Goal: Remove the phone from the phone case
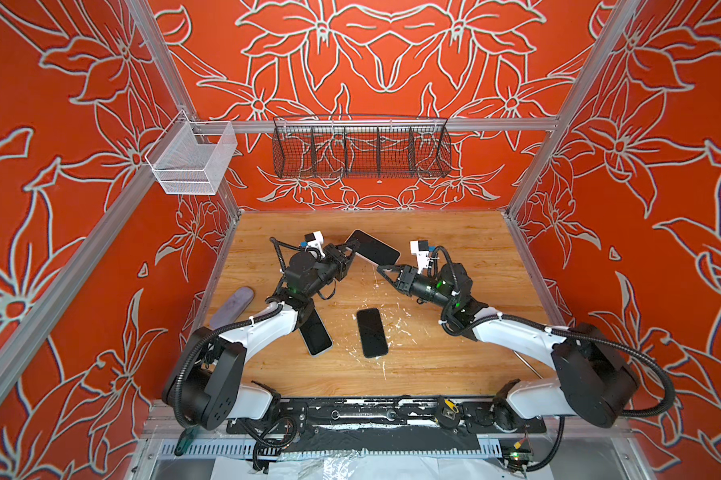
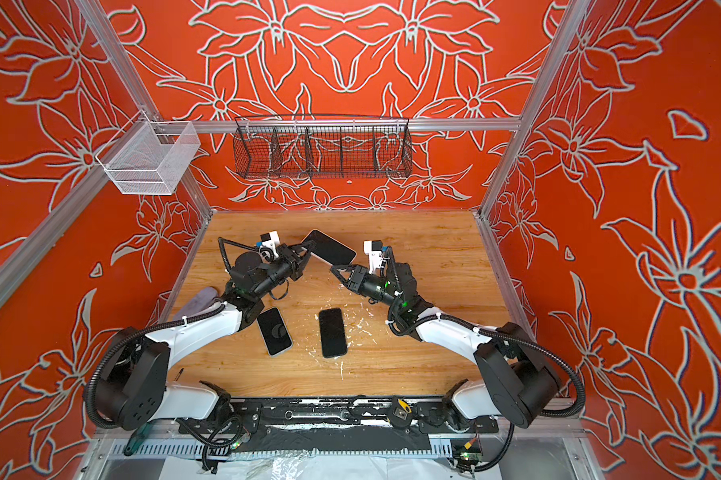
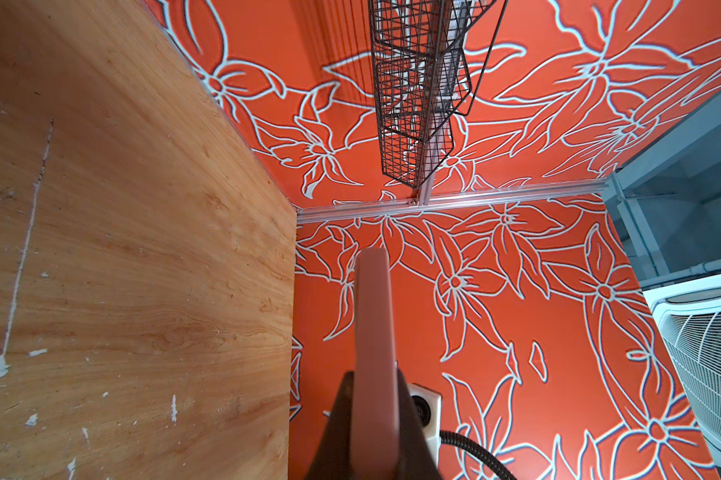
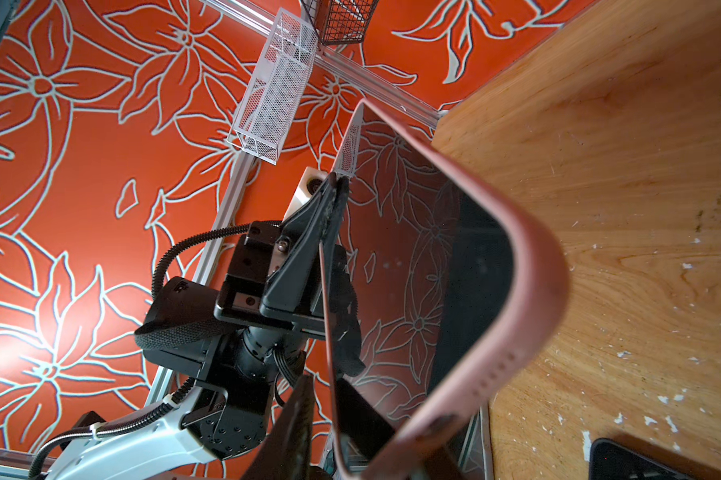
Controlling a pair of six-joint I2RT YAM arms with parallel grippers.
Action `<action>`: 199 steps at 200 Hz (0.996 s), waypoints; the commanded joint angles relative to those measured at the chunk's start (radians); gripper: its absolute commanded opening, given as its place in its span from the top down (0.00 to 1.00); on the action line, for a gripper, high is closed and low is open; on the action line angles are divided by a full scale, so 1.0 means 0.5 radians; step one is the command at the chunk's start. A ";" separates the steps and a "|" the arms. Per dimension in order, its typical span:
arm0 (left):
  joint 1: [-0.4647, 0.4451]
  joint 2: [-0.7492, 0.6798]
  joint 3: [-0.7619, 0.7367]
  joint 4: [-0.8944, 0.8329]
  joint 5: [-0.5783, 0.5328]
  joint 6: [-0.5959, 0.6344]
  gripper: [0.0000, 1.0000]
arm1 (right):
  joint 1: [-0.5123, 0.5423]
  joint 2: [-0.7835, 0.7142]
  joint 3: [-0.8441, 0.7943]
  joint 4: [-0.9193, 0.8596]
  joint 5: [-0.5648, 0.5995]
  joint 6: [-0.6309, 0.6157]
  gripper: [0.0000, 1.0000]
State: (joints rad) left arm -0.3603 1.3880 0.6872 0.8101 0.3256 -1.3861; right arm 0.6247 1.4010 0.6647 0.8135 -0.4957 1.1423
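**Cased phone held off the counter, both arms at it**

My left fingers (image 1: 349, 249) are clamped on one end of the pink phone case (image 4: 537, 291). The phone (image 4: 413, 270) sits inside it, its dark screen mirroring the flowered wall. Case and phone hang tilted above the far middle of the counter (image 1: 454, 249), touching nothing else.

My right fingers (image 1: 386, 270) are at the opposite end, the one with the row of small holes, one finger to each side of the case's corner. I cannot tell whether they pinch it or only bracket it.

Nearer the front, a black phone (image 1: 372, 332) lies flat and screen up among white flecks (image 1: 396, 328). Just beside it is a pale-rimmed phone (image 1: 317, 334), its far end under my left arm. A lilac-grey oblong piece (image 1: 232, 305) lies at the counter's left edge.

On the back rail hangs a black wire basket (image 1: 361, 151), and on the left rail a white mesh basket (image 1: 192, 160).
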 commanded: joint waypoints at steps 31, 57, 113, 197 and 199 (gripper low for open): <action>-0.010 0.013 0.004 0.171 -0.026 -0.032 1.00 | 0.022 0.038 0.084 0.124 0.051 0.044 0.77; -0.010 0.016 0.005 0.172 -0.040 -0.038 1.00 | 0.024 0.032 0.083 0.108 0.053 0.017 0.80; -0.009 0.009 0.013 0.139 -0.053 -0.077 1.00 | 0.027 0.020 0.049 0.057 0.080 -0.161 0.83; -0.010 -0.007 0.027 0.095 -0.036 -0.195 1.00 | 0.027 -0.037 -0.069 0.085 0.063 -0.599 0.87; -0.010 -0.006 0.030 0.095 -0.035 -0.199 1.00 | 0.027 -0.037 -0.070 0.084 0.058 -0.607 0.87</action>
State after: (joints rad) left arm -0.3611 1.3964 0.6872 0.8078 0.3012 -1.4670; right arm 0.6308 1.4071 0.6518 0.8581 -0.4744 0.9691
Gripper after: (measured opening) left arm 0.093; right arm 0.151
